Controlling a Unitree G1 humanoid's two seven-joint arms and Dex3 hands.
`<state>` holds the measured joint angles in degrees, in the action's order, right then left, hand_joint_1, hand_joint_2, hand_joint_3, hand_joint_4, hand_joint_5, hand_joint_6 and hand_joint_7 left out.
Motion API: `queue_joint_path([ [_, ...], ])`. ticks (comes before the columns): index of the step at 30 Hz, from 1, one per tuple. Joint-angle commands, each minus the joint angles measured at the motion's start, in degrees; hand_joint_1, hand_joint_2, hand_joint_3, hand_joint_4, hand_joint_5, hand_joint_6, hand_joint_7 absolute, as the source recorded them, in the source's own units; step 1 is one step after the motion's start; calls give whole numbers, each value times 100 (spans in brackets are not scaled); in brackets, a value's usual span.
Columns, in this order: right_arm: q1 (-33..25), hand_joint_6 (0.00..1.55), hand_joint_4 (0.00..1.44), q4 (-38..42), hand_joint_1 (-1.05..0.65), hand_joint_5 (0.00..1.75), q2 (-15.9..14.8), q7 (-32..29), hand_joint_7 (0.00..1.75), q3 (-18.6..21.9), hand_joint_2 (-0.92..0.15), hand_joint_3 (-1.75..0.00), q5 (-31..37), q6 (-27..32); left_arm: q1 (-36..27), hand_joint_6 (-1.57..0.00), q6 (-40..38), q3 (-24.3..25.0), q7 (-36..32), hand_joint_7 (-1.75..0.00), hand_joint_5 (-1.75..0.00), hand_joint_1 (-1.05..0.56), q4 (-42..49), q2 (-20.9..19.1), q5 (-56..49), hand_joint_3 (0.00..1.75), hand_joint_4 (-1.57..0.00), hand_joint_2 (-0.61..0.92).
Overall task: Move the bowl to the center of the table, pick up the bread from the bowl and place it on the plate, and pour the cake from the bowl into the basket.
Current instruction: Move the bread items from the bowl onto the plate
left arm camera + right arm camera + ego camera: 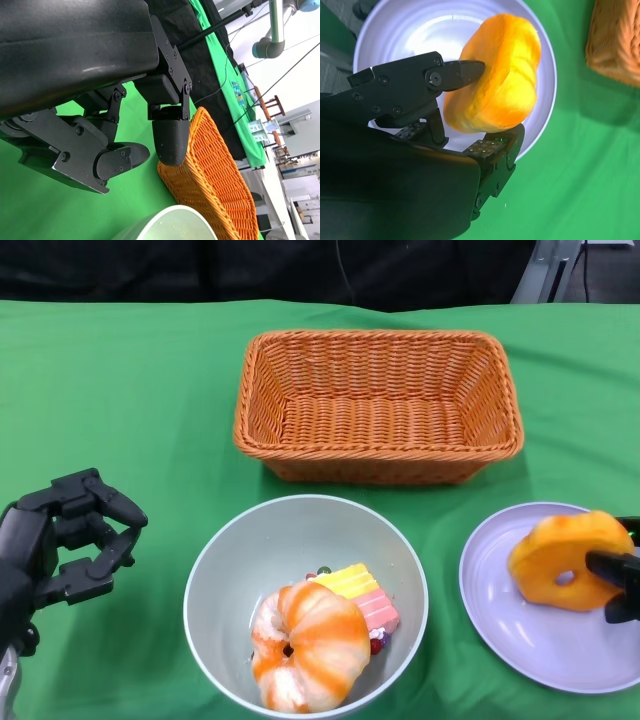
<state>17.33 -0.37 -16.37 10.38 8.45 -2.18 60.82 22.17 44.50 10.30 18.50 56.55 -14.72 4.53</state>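
Right at the near edge of the tabletop sits the grey bowl, a bit left of the middle, with its near rim cut off by the picture. Inside it lie a round orange and white bread and, tucked behind that, a small yellow and pink cake; something tiny and dark red beside the cake is too small to make out. Toward the near right corner is the light purple plate, partly cut off at the picture's edge. An orange bread with a hole is tilted up over the plate, and the right hand pinches it between its black fingers; only a bit of that hand shows from above. Behind the bowl, near the far edge, stands the woven orange basket. Over by the left edge, the left hand hovers with fingers curled but apart, holding nothing. No writing can be read anywhere.
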Motion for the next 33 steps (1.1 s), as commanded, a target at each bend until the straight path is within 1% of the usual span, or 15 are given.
queue_joint_path([
  [1,27,55,89,-214,-20,139,-129,136,7,110,-92,-25,-196,211,34,-79,30,3,-4,-118,-149,-2,45,-102,-7,70,-75,70],
  [4,43,55,89,-220,-21,138,-159,258,6,174,-92,-24,-362,342,44,-80,69,-12,2,-117,-148,-2,63,-99,-1,69,-75,70],
  [7,101,51,87,-169,-20,137,-255,331,3,55,-92,-27,-393,559,52,-80,85,-23,55,-116,-149,-2,78,-100,21,68,-75,71],
  [8,51,58,85,-204,-19,137,-314,398,6,-16,-92,-30,-403,483,53,-80,104,-29,55,-116,-149,-2,81,-101,18,68,-75,71],
  [9,-9,79,76,-255,-21,139,-365,464,17,-69,-92,-29,-422,383,54,-80,121,-37,36,-116,-149,-2,85,-103,5,68,-76,71],
  [11,-99,89,66,-362,-28,134,-480,519,25,-246,-92,-29,-370,218,56,-80,126,-54,13,-116,-149,-1,92,-112,-16,68,-76,71],
  [12,-138,88,63,-417,-32,128,-559,553,26,-359,-92,-29,-327,127,57,-80,135,-61,-1,-116,-149,-1,97,-118,-28,69,-76,71],
  [14,-243,70,60,-614,-41,103,-741,552,13,-655,-92,-30,-149,-114,59,-79,152,-66,-3,-116,-148,-1,120,-125,-32,69,-75,71],
  [16,-293,62,62,-736,-46,76,-858,557,4,-842,-92,-35,-27,-245,60,-79,154,-64,3,-116,-148,-1,127,-121,-18,69,-75,71],
  [17,-306,61,62,-766,-47,71,-869,553,3,-876,-92,-36,-7,-279,72,-79,159,-51,46,-117,-148,-1,148,-110,19,69,-75,71],
  [19,-354,58,55,-816,-45,53,-872,527,1,-930,-92,-36,43,-377,82,-79,155,-47,59,-117,-149,-1,165,-102,37,69,-76,71],
  [20,-390,57,53,-839,-46,39,-848,497,0,-934,-92,-31,67,-437,79,-79,156,-54,27,-118,-149,-2,164,-103,16,68,-76,71],
  [22,-459,57,50,-869,-46,26,-761,423,0,-890,-92,-24,89,-547,78,-79,168,-60,-9,-119,-150,-2,174,-103,-7,69,-76,71],
  [26,-640,55,46,-986,-45,18,-727,245,0,-969,-92,-14,231,-899,96,-79,160,-59,15,-119,-150,-2,208,-113,1,69,-76,71],
  [33,-849,48,47,-1156,-43,13,-730,152,0,-1075,-92,-13,460,-1371,95,-79,119,-65,12,-119,-150,-3,184,-106,5,69,-75,71],
])
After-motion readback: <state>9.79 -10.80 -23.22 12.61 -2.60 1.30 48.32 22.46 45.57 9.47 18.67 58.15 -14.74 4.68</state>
